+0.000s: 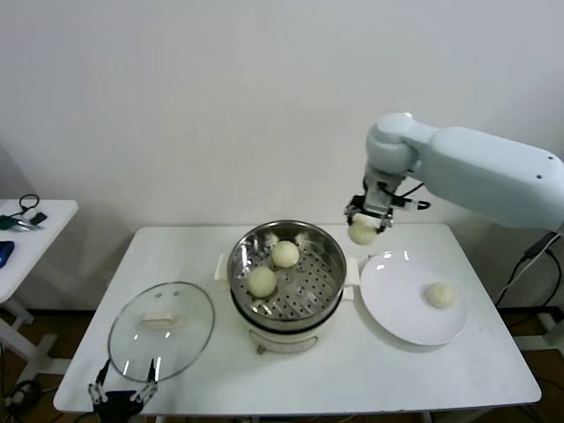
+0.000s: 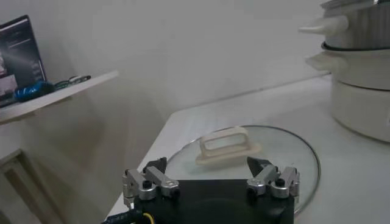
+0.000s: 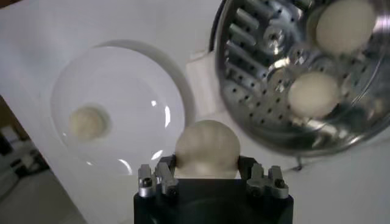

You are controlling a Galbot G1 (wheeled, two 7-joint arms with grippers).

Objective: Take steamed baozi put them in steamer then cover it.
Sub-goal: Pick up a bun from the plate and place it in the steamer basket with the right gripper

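Head view: right gripper (image 1: 363, 227) is up in the air at approx 2 o'clock of the steamer (image 1: 330, 256), fingers clamped on a baozi (image 1: 362, 233), likely mid-carry toward the basket. Two baozi (image 1: 285, 254) sit inside already; one more (image 1: 440, 295) waits on the plate (image 1: 397, 308) at 3 o'clock. Cover (image 1: 161, 330) lies flat on the surface (image 1: 476, 370) at 8 o'clock, parked until loading's done.

Left wrist: left gripper (image 2: 210, 182) hangs just by the cover's near rim, fingers spread, holding nothing; prob. staged to grab the handle (image 2: 224, 145).

Right wrist: held bun (image 3: 207, 149) is pinched betw. both fingers, over the gap betw. plate (image 3: 146, 79) and steamer (image 3: 256, 91).
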